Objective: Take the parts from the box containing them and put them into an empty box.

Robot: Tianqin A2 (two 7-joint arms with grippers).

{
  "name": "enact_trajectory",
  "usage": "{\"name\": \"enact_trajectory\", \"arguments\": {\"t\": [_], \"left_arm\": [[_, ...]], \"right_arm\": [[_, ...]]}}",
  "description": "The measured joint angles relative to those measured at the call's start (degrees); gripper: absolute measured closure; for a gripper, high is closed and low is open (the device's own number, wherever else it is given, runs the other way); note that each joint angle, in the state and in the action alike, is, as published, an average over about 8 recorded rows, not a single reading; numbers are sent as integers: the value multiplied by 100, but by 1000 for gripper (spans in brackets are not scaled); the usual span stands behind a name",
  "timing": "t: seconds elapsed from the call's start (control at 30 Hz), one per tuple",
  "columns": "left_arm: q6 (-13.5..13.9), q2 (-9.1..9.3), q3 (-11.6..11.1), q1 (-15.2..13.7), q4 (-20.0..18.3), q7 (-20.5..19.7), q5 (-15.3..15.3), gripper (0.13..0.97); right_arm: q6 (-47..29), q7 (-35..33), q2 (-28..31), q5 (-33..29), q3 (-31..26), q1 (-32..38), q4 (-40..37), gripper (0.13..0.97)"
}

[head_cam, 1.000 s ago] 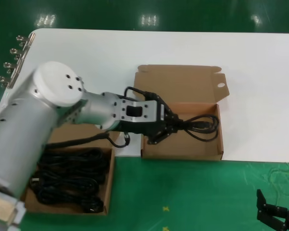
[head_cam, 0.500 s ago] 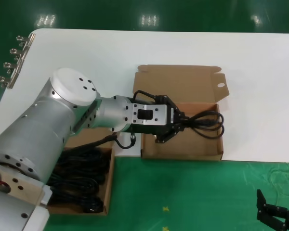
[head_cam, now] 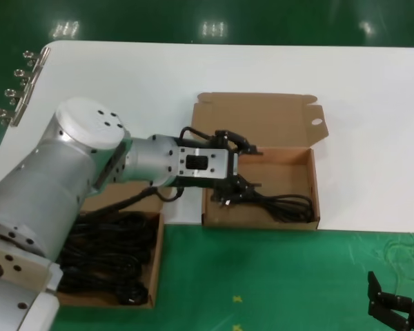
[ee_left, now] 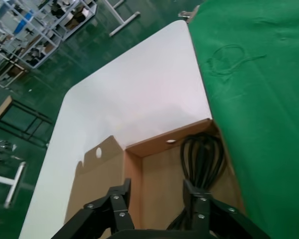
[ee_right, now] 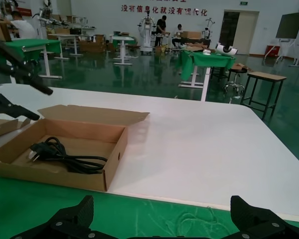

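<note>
One power cord (head_cam: 279, 204) is seen lying loose in the box with the round hole in its lid (head_cam: 310, 157), at centre frame, with the left pincer (head_cam: 243, 168) spread open just above it. Many coiled cords (head_cam: 103, 258) remain in the source box (head_cam: 156, 262) at lower left, so most of the job is judged outstanding. The right pincer (head_cam: 397, 310) is parked open at the lower right corner, over green tabletop (head_cam: 276, 276).
</note>
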Motion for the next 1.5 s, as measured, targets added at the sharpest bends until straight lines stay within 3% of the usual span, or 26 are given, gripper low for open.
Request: {"name": "enact_trajectory", "arguments": {"t": [0.23,0.43,0.57,0.7,0.97,1.27,1.5], "left_arm": [[9,-60,-75,154,-200,-22,-81,649],[-241,-135,-204,583,-606,-252,-188,522],[-479,-205,-326,983,-986,-469,-289,415],[-741,-283,-460,1427,-1407,-708,-400,415],[-1276,-443,-734,2340,-2269,-1196,-627,251],[-1879,-623,-1045,3363,-3240,-1746,-884,157],[-2345,-761,-1283,4150,-3991,-2171,-1082,138]], "right_arm": [[0,0,0,0,0,0,0,129],[0,0,0,0,0,0,0,129],[0,0,0,0,0,0,0,129],[0,0,0,0,0,0,0,129],[0,0,0,1,0,0,0,129],[0,-2,0,1,0,0,0,129],[0,-3,0,1,0,0,0,129]]}}
